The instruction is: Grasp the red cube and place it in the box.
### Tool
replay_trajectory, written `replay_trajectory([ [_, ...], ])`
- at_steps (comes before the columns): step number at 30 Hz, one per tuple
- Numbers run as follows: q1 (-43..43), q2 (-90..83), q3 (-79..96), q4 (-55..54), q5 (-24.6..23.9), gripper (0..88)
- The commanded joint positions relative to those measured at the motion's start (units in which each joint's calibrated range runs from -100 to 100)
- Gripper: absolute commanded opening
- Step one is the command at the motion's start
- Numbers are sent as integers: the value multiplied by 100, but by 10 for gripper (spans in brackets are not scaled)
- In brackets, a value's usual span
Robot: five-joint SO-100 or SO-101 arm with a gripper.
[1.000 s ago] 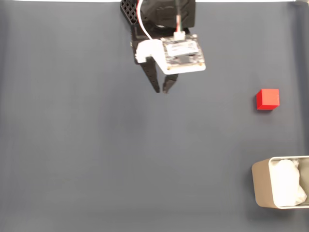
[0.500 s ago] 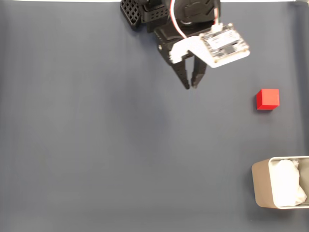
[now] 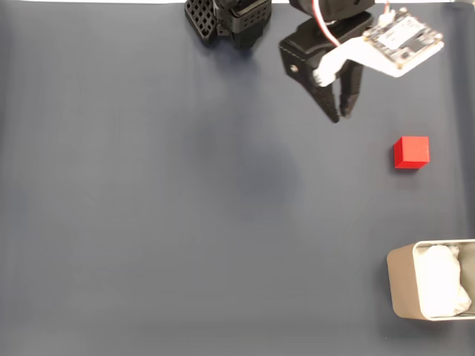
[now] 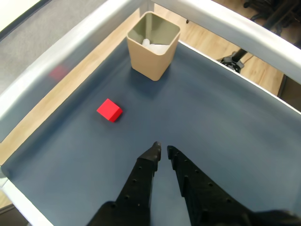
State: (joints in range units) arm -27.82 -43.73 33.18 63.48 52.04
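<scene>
The red cube lies on the dark mat at the right in the fixed view, and left of centre in the wrist view. The beige box stands at the lower right edge with white padding inside; the wrist view shows the box at the top, beyond the cube. My gripper hangs above the mat, up and to the left of the cube, well apart from it. In the wrist view the gripper has its black fingers almost together, holding nothing.
The arm's black base sits at the top middle of the mat. A pale raised rim borders the mat on the cube's side, with wooden floor beyond. Open mat spreads left and below the gripper.
The gripper has swung to the right across the top of the mat, closer to the red cube. Cube and box have not moved.
</scene>
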Motion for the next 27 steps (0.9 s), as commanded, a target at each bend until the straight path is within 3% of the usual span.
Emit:
replay_trajectory([
  [1, -251, -38, -15, -250, -83, 34],
  [16, -833, 326, 404, -791, 98, 85],
  [27, -798, 542, 778, -1594, 151, 178],
])
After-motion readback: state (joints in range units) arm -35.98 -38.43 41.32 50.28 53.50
